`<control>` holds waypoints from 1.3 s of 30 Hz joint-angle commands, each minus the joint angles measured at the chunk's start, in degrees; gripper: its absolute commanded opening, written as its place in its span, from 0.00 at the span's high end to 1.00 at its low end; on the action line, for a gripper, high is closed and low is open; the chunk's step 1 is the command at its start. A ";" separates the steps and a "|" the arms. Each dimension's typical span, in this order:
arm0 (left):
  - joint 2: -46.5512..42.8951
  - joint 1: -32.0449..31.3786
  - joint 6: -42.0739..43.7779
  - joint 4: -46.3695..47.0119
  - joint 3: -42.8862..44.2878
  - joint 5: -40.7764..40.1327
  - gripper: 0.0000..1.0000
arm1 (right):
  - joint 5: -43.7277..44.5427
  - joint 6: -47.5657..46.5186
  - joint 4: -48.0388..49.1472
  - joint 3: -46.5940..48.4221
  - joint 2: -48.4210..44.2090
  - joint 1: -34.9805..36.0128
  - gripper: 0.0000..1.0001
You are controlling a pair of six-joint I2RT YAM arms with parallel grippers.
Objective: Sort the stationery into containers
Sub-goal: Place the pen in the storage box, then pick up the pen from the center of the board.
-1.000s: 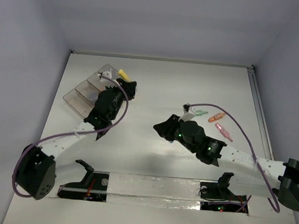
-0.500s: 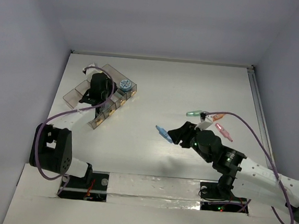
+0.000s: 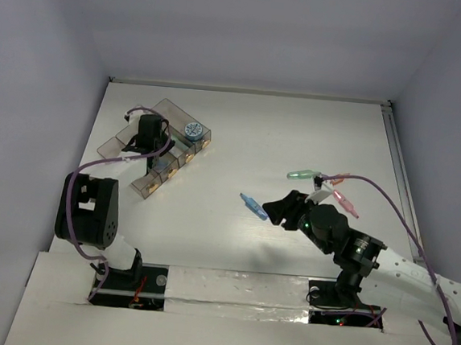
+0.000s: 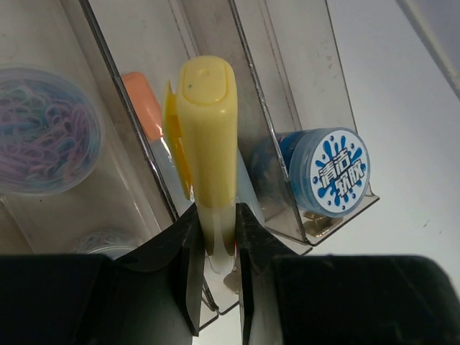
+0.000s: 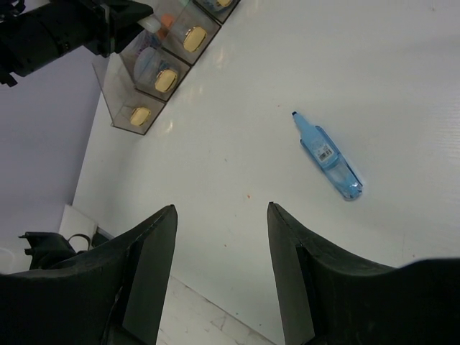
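Yellow pen [image 4: 207,144] is clamped in my left gripper [image 4: 215,244], pinched low on the barrel, its far end aimed at the containers [image 4: 316,93]. It hangs right over the slot holding the orange pen [image 4: 141,100], next to the one with the blue tape roll [image 4: 338,172]. If I let go here, I reckon it drops in with the orange pen. My right gripper [image 5: 219,237] is spread wide and empty. The blue pen [image 5: 329,157] lies loose on the table [image 5: 237,108] ahead, and a skewed approach could knock it away.
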 commanded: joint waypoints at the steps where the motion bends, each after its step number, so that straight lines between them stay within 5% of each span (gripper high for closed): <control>1: -0.31 0.48 -0.69 0.42 2.25 0.01 1.00 | 0.71 -1.25 0.37 -0.56 -1.37 -0.20 0.41; 16: -2.50 0.48 -0.52 4.81 -0.30 -1.22 0.40 | 2.55 -2.83 -1.74 0.49 -0.06 -0.20 0.44; 23: -17.16 -8.36 3.08 10.70 -2.94 -4.64 0.38 | 6.24 -6.51 -5.70 4.44 8.19 -1.25 0.93; 25: -19.03 -12.51 5.71 11.14 -2.94 -6.49 0.39 | 5.46 -7.22 -5.96 5.93 10.83 -2.04 0.95; 28: -21.32 -19.46 7.57 12.81 -4.60 -6.32 0.43 | 3.52 -8.63 -7.27 7.70 16.45 -3.45 0.90; 33: -22.20 -25.44 8.27 16.85 -9.96 -2.46 0.46 | -1.73 -12.31 -9.21 10.60 25.84 -6.70 0.41; 39: -23.78 -27.99 7.83 21.69 -16.29 1.41 0.47 | -10.71 -19.52 -5.96 12.00 34.82 -10.31 0.29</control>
